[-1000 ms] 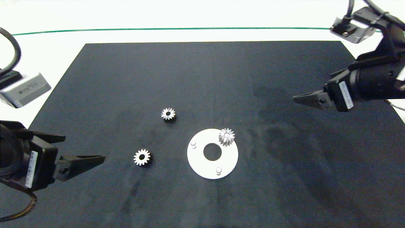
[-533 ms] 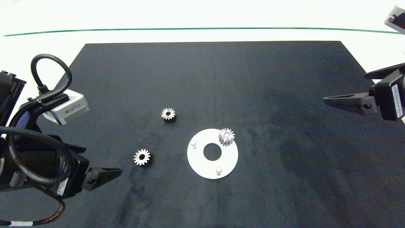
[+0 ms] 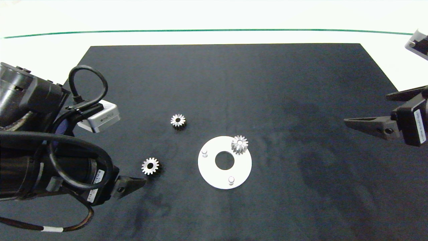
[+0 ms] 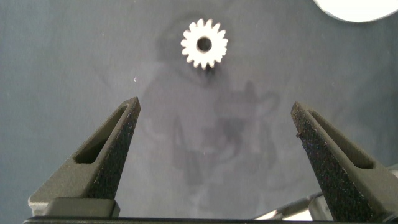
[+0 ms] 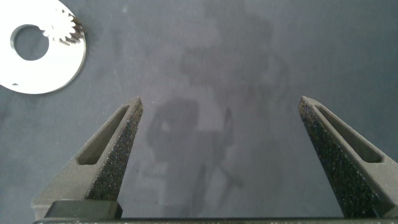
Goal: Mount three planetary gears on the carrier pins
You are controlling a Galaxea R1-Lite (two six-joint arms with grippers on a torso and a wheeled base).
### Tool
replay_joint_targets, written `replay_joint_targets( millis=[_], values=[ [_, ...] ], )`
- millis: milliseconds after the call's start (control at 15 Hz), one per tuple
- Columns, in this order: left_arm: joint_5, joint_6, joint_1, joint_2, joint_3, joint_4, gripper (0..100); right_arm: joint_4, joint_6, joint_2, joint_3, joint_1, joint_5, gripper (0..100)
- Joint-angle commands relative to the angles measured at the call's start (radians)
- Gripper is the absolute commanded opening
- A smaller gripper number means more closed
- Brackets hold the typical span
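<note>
Black matting (image 3: 220,83) covers a white table, and all the parts lie on it. Seen from above, the white disc (image 3: 209,174) sits near the middle. One gear (image 3: 239,144) is already on the far pin of the disc. Two carrier pins are bare: one (image 3: 204,153) on the left side and one (image 3: 230,180) at the near side. Two more gears lie flat on the mat, well apart from the disc. One loose gear (image 3: 150,166) is to the left of the disc, and the other loose gear (image 3: 178,121) is farther back. The left gripper (image 3: 133,183) has come in from the left edge during the last second, and its tip is now above the mat, just short of the nearer loose gear. The right gripper (image 3: 374,108) has pulled back to the right edge and sits idle, with its fingers spread wide.

From the left wrist, that same loose gear (image 4: 204,44) lies ahead of the two fingers, which are spread wide with nothing between them. A bit of the disc (image 4: 354,9) shows at the corner.

From the right wrist, only bare mat lies between the open fingers, and the disc (image 5: 59,68) with its gear (image 5: 62,31) is far off.

So the left arm looks ready to pick up gear number two.
</note>
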Motion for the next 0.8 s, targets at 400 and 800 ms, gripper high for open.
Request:
replay_joint_targets(
  millis=[400, 800],
  values=[
    [0.062, -0.013, -0.050, 0.047, 0.008, -0.011, 100, -0.024, 0.000, -0.011, 0.049, 0.001, -0.002, 100],
    [0.141, -0.018, -0.089, 0.099, 0.041, -0.054, 100, -0.053, -0.001, -0.051, 0.081, 0.003, -0.008, 100]
  ],
)
